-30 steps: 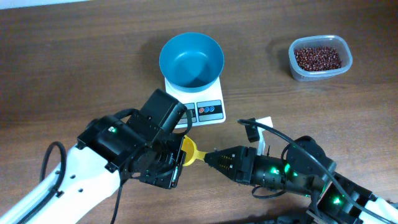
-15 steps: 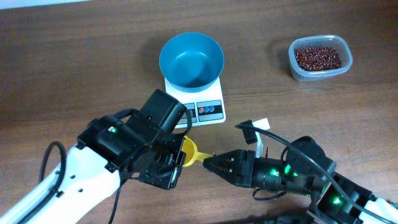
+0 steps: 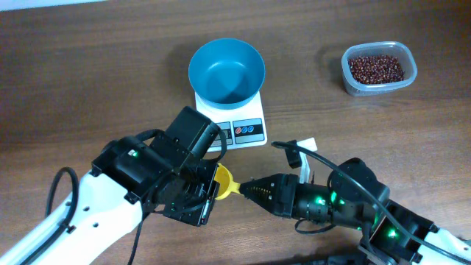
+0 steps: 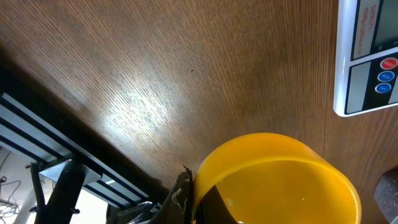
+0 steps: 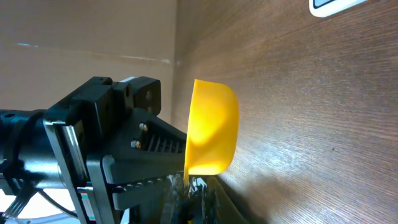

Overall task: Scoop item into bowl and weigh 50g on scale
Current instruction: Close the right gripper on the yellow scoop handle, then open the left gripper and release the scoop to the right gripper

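**A:** Beans (image 3: 375, 68): where did they lie against the claws? Take it from the near edge outward.

**B:** Close to the near edge of the table (image 3: 88, 73), the two claws met tip to tip over the yellow scoop (image 3: 223, 180). The left claw (image 3: 212, 185) was clamped tight on the rim of its cup. The handle stuck out sideways, along that edge, straight toward the right claw (image 3: 246, 188).

**A:** And the right one had hold of it?

**B:** Couldn't tell. In its wrist view the fingers were narrow and the handle ran down between them, but whether they pressed on it didn't show.

**A:** Further out?

**B:** Mid-table sat the white scale (image 3: 246, 125) with the blue bowl (image 3: 224, 73) on top, empty. Past that, toward the far right corner, the clear tub (image 3: 407, 82) held all the beans, well apart from both claws.

**A:** So which arm for the scooping?

**B:** The right, I'd judge. The tub lay outward and to the right of its claw with nothing between, while the left arm would have had to reach across the scale. With the handle firmly taken and the cup released, the reach would run diagonally toward that corner.
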`<state>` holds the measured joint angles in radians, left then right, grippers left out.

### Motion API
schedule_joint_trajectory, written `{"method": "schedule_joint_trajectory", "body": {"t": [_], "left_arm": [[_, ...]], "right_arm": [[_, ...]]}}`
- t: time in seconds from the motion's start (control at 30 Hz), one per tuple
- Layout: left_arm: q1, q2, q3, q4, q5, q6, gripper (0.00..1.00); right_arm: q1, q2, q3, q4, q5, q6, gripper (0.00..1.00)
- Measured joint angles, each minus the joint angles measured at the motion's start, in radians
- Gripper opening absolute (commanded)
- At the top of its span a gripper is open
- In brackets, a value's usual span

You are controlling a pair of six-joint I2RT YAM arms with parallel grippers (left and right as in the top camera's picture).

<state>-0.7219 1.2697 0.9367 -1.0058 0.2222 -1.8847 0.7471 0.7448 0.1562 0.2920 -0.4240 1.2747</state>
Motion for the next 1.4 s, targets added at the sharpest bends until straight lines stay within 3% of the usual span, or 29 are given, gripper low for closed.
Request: {"method": "schedule_joint_trajectory", "body": {"t": [0.57, 0.73, 0.83, 0.87, 0.9, 1.07, 1.23, 1.4], "left_arm": [[0.000, 0.000, 0.000, -0.003, 0.010, 0.007, 0.02], [0.000, 0.000, 0.000, -0.004, 0.010, 0.007, 0.08], [0.000, 0.000, 0.000, -0.002, 0.011, 0.008, 0.21], [0.000, 0.000, 0.000, -0.002, 0.012, 0.009, 0.38], [0.000, 0.000, 0.000, -0.001, 0.014, 0.010, 0.45], [0.000, 0.000, 0.000, 0.001, 0.014, 0.014, 0.52], [0.000, -0.008, 0.000, 0.009, 0.014, 0.054, 0.52], [0.000, -0.117, 0.000, 0.008, -0.032, 0.137, 0.56]], "right_arm": [[0.000, 0.008, 0.000, 0.031, -0.027, 0.000, 0.04], [0.000, 0.010, 0.000, 0.032, -0.030, 0.001, 0.04], [0.000, 0.010, 0.000, 0.032, -0.037, 0.002, 0.04], [0.000, 0.010, 0.000, 0.032, -0.044, 0.001, 0.04], [0.000, 0.010, 0.000, 0.032, -0.054, 0.001, 0.04], [0.000, 0.010, 0.000, 0.031, -0.067, 0.000, 0.04], [0.000, 0.010, 0.000, 0.031, -0.067, 0.000, 0.04], [0.000, 0.010, 0.000, 0.025, -0.058, 0.000, 0.04]]}}
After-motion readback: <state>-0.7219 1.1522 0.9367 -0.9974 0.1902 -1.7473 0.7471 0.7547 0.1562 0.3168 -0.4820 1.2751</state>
